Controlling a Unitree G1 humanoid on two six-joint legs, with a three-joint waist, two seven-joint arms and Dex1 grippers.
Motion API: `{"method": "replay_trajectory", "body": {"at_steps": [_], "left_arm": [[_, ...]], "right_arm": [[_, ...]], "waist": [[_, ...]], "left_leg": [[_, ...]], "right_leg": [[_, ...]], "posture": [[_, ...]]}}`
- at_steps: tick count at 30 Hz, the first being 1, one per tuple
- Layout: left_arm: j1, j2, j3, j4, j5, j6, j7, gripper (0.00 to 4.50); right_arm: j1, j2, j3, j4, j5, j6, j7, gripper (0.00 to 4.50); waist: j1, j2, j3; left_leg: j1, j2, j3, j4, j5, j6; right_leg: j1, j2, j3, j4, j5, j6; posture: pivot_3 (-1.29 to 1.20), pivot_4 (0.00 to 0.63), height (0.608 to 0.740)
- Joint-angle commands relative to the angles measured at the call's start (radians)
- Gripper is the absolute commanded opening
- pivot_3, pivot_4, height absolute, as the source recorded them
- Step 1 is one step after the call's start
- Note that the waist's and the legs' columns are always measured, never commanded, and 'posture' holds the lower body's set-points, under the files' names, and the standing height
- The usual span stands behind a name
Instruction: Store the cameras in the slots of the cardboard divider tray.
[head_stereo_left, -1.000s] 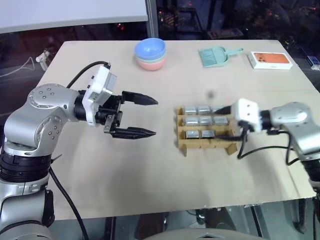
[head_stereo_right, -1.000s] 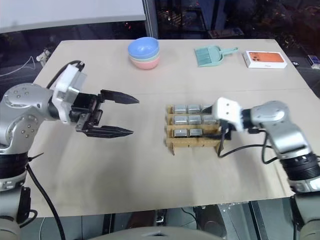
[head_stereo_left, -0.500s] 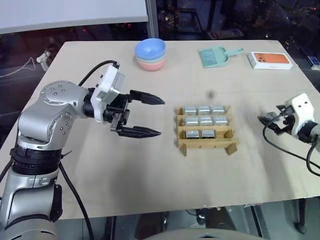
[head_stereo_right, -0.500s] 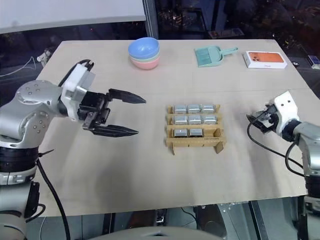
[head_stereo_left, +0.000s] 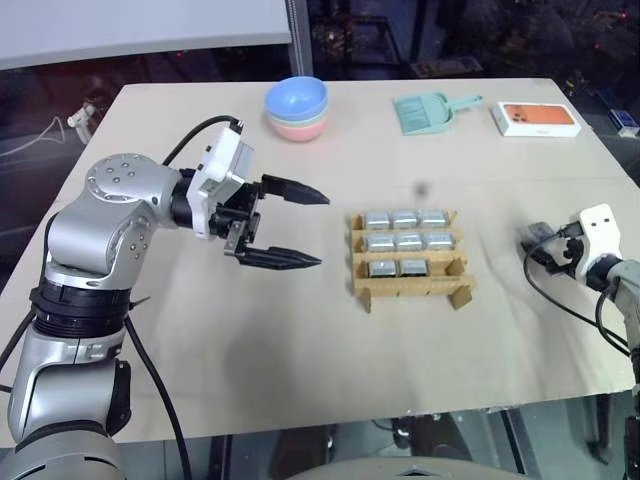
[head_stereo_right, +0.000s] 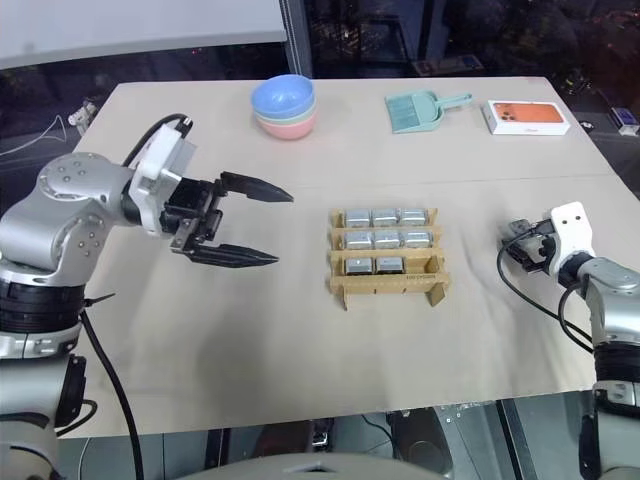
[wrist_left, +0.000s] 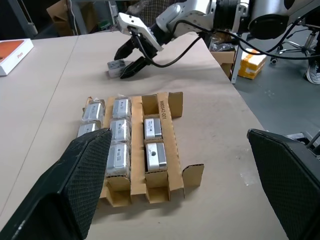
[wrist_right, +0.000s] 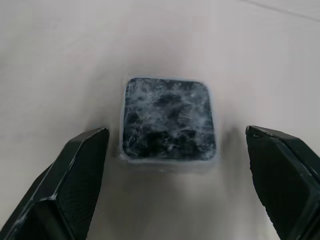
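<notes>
Eight cameras (head_stereo_left: 405, 241) sit in the cardboard divider tray (head_stereo_left: 410, 287) mid-table; one front slot (wrist_left: 151, 103) looks empty. The last camera (wrist_right: 169, 118) lies loose on the table near the right edge, well apart from the tray. The right gripper (wrist_right: 175, 185) straddles it, fingers wide and not touching. Next, I'd say, it must close squarely on that block. The left gripper (head_stereo_left: 285, 226) hovers wide open, empty, beside the tray.

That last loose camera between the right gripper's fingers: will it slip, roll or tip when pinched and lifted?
The camera is a squat block with flat sides, so it probably won't roll or tip. Its casing looks like smooth plastic, so the fingers could slip unless they close squarely on opposite faces. It looks rigid and small, likely dense for its size.
</notes>
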Motion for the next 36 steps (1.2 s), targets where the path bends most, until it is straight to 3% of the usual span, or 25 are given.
{"method": "replay_trajectory", "body": {"at_steps": [1, 3, 4, 10, 14, 18, 26, 36], "left_arm": [[-0.003, 0.013, 0.018, -0.035, 0.0, 0.001, 0.009, 4.5], [-0.002, 0.012, 0.017, -0.035, 0.0, 0.002, 0.013, 4.5], [-0.001, 0.012, 0.018, -0.037, -0.002, 0.004, 0.016, 4.5], [0.019, -0.098, 0.105, -0.072, -0.239, 0.196, 0.125, 4.5], [0.087, -0.158, 0.059, -0.088, -0.266, 0.311, 0.239, 4.5], [0.051, -0.221, 0.019, -0.068, -0.259, 0.396, 0.341, 4.5], [-0.017, -0.354, 0.011, 0.001, -0.249, 0.497, 0.522, 4.5], [-0.026, -0.362, 0.044, 0.019, -0.248, 0.511, 0.536, 4.5]], "right_arm": [[-0.023, -0.006, -0.016, 0.02, 0.012, -0.052, 0.011, 3.06], [-0.025, -0.007, -0.009, 0.024, 0.012, -0.066, 0.018, 2.06], [-0.024, -0.007, -0.007, 0.023, 0.013, -0.069, 0.022, 1.97], [0.011, 0.015, -0.016, -0.21, 0.103, -0.047, 0.084, 1.97], [0.04, 0.018, 0.132, -0.515, 0.02, -0.188, 0.135, 1.97], [0.008, 0.051, 0.299, -0.641, -0.132, -0.386, 0.124, 1.97], [-0.106, 0.128, 0.463, -0.623, -0.362, -0.708, 0.046, 1.97], [-0.127, 0.145, 0.492, -0.608, -0.441, -0.799, 0.011, 1.97]], "waist": [[0.0, 0.0, 0.0], [0.0, 0.0, 0.0], [0.0, 0.0, 0.0], [0.0, 0.001, 0.0], [-0.005, 0.002, 0.0], [-0.001, 0.002, 0.0], [0.005, 0.002, 0.0], [0.003, 0.002, 0.0]], "left_leg": [[0.0, 0.0, 0.0, 0.0, 0.0, 0.0], [0.0, 0.0, 0.0, 0.0, 0.0, 0.0], [0.0, 0.0, 0.0, 0.0, 0.0, 0.0], [0.0, 0.001, -0.003, 0.0, 0.0, 0.0], [0.001, 0.001, -0.003, -0.001, 0.0, 0.0], [0.001, 0.001, -0.004, 0.0, 0.0, 0.0], [0.0, -0.001, -0.004, 0.001, 0.003, -0.005], [0.0, 0.0, -0.004, 0.0, 0.003, -0.006]], "right_leg": [[0.0, 0.0, 0.0, 0.0, 0.0, 0.0], [0.0, 0.0, 0.0, 0.0, 0.0, 0.0], [0.0, 0.0, 0.0, 0.0, 0.0, 0.0], [0.0, 0.0, 0.0, 0.0, 0.0, 0.0], [0.0, 0.001, 0.001, 0.001, 0.0, 0.0], [0.0, 0.001, -0.001, 0.002, 0.0, 0.0], [0.0, -0.001, 0.0, 0.0, 0.0, 0.0], [0.0, -0.001, -0.001, 0.001, 0.0, 0.0]], "posture": [[0.0, 0.15, 0.74], [0.0, 0.15, 0.74], [0.0, 0.15, 0.74], [0.0, 0.15, 0.74], [0.0, 0.15, 0.74], [0.0, 0.15, 0.74], [0.0, 0.15, 0.74], [0.0, 0.15, 0.74]]}}
